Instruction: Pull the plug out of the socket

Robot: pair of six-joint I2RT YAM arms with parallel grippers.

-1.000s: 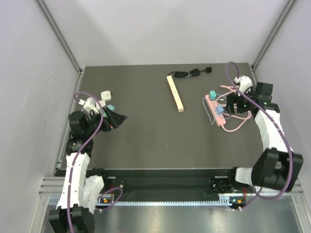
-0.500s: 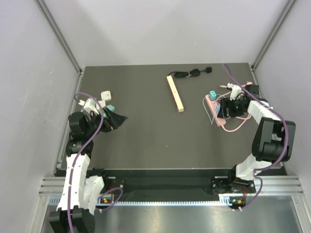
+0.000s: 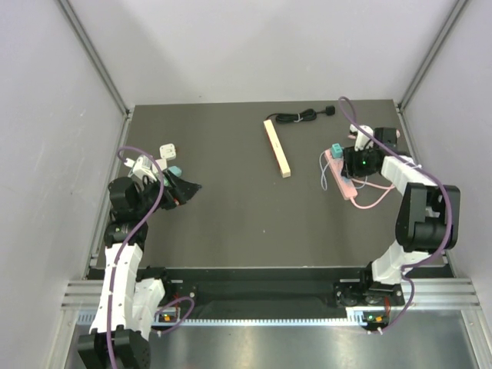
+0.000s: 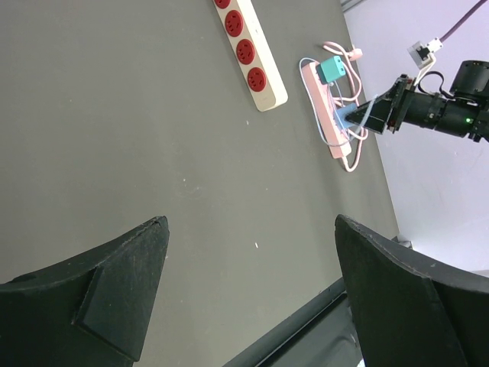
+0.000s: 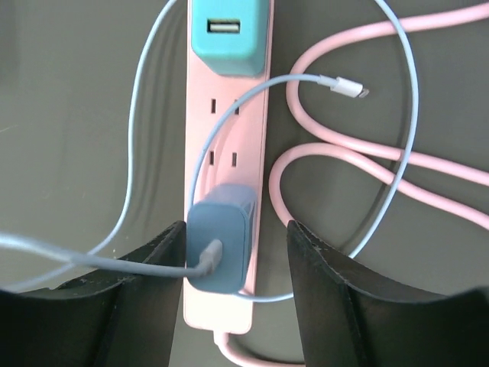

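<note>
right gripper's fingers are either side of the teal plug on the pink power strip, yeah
No: the right wrist view shows the right gripper straddling the blue plug on the pink power strip; the teal plug sits further along, untouched.

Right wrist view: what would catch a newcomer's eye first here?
The pink power strip runs up the middle, with a blue plug in its near end, straddled by the right gripper. A teal adapter sits at its far end, and pink cable loops on the right.
</note>
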